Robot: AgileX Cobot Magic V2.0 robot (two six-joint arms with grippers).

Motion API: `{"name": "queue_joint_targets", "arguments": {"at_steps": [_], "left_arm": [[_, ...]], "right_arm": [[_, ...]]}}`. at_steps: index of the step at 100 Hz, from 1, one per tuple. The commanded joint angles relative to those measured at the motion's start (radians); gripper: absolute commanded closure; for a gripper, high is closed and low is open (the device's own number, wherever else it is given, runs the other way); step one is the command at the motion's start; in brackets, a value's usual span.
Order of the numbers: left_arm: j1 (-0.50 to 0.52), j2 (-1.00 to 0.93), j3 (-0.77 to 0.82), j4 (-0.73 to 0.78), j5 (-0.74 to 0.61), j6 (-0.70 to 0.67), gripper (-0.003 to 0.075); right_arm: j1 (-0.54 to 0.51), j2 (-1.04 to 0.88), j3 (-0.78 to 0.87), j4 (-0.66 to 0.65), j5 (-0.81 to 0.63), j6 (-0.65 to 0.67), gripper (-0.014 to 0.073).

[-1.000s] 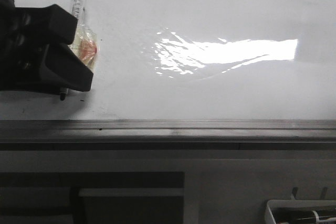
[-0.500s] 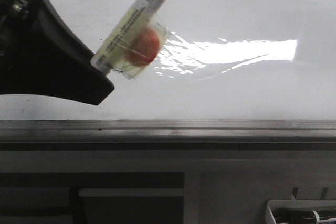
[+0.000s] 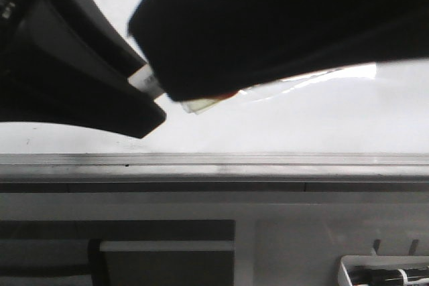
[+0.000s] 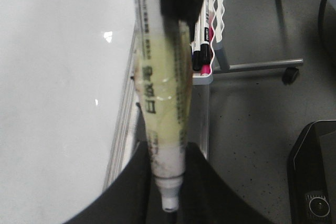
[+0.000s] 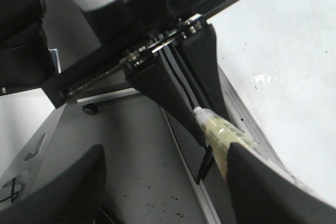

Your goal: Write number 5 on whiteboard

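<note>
Front view, left claw [image 3: 151,102] gripping marker [image 3: 149,83], right claw [image 3: 201,108] reaching in

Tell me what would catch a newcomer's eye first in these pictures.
First, the marker: the left gripper holds it by its tip end over the near edge of the whiteboard, and the right gripper meets it from the other side, as in a handover. No number 5 can be seen on the board. A rack of spare markers stands beside the board's rail.
</note>
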Motion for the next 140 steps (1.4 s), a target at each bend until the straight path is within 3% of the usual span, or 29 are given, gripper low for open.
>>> {"name": "queue_joint_targets", "arguments": {"at_steps": [1, 30, 44, 56, 96, 140], "left_arm": [[-0.019, -0.032, -0.033, -0.020, -0.026, 0.002, 0.0741], [-0.020, -0.038, -0.033, -0.020, -0.026, 0.002, 0.0741], [-0.020, -0.038, -0.033, -0.020, -0.039, 0.002, 0.0741], [-0.020, -0.038, -0.033, -0.020, -0.072, 0.002, 0.0741], [-0.020, -0.105, -0.033, -0.020, -0.092, 0.002, 0.0741], [-0.020, -0.167, -0.031, -0.062, -0.021, 0.002, 0.0741]], "right_arm": [[0.000, 0.005, -0.037, -0.018, -0.096, -0.010, 0.0153], [0.000, -0.046, -0.129, -0.032, -0.080, -0.010, 0.0153], [-0.011, -0.073, -0.178, -0.138, 0.088, -0.010, 0.0153], [-0.045, -0.073, -0.171, -0.144, 0.171, -0.010, 0.0153], [-0.053, -0.045, -0.161, -0.153, 0.156, -0.010, 0.0153], [-0.051, 0.054, -0.161, -0.085, -0.065, -0.010, 0.0154]]}}
